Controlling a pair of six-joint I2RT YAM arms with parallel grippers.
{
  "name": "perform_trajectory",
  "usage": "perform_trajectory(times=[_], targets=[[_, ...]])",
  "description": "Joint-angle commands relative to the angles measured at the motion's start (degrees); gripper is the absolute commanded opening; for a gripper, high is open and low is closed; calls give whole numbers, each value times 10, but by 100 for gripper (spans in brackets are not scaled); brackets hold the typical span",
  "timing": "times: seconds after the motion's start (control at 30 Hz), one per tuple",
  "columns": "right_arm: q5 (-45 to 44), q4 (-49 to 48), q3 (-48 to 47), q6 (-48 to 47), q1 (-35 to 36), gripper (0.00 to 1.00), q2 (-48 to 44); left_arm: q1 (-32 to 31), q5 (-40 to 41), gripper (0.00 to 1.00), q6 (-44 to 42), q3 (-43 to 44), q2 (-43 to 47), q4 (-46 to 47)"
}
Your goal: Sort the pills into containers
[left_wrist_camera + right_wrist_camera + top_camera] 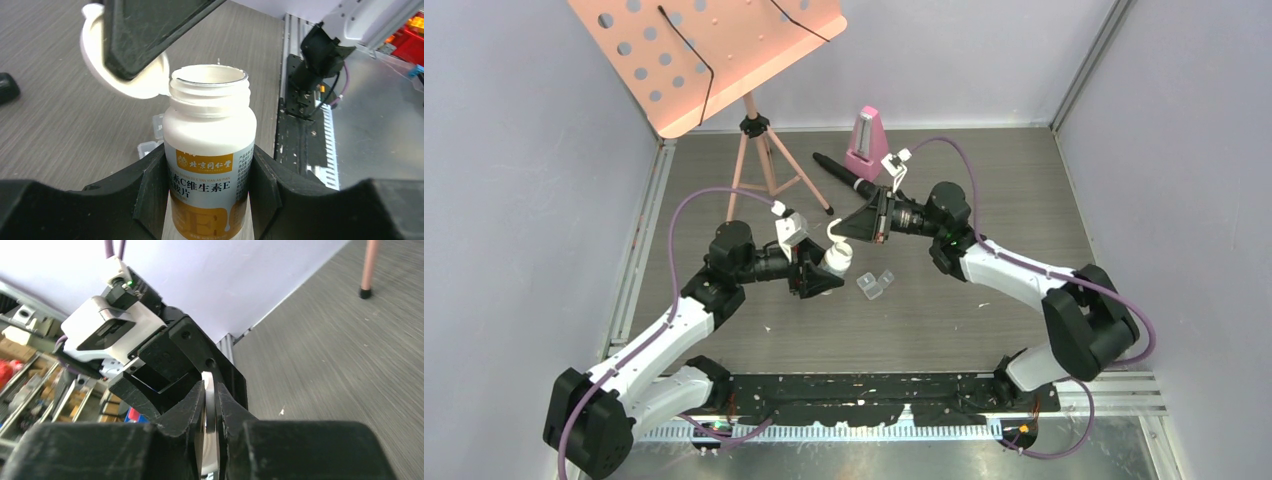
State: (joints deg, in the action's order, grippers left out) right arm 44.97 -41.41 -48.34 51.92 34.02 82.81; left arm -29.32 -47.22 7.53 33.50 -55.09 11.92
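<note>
My left gripper (821,274) (210,180) is shut on a small white bottle with an orange label (838,262) (210,145), holding it up with its mouth open. The bottle's white hinged cap (833,236) (95,55) is flipped back. My right gripper (856,230) (210,400) is shut on that cap (209,412), edge-on between its fingers (145,30). The clear two-compartment pill box (876,284) lies on the table just right of the bottle; its edge shows behind the bottle (149,148). No pills show; the bottle's lower inside is hidden.
A pink music stand (709,50) on a tripod stands at the back left. A pink metronome (867,143) and a black microphone (839,172) lie behind the right gripper. Grey walls close in three sides. A black strip (874,395) runs along the near edge.
</note>
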Motion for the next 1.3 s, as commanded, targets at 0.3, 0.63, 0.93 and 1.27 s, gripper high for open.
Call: perform_trajectory(times=[0.3, 0.63, 0.93, 1.27], targets=[[98, -103, -55, -7, 11, 43, 30, -4, -26, 0, -33, 22, 19, -43], [-87, 251, -58, -153, -12, 87, -85, -4, 22, 0, -56, 28, -5, -98], [-207, 354, -23, -155, -33, 87, -180, -21, 73, 0, -40, 48, -59, -159], [-349, 499, 26, -159, -56, 79, -254, -65, 183, 0, 3, 116, -181, -235]])
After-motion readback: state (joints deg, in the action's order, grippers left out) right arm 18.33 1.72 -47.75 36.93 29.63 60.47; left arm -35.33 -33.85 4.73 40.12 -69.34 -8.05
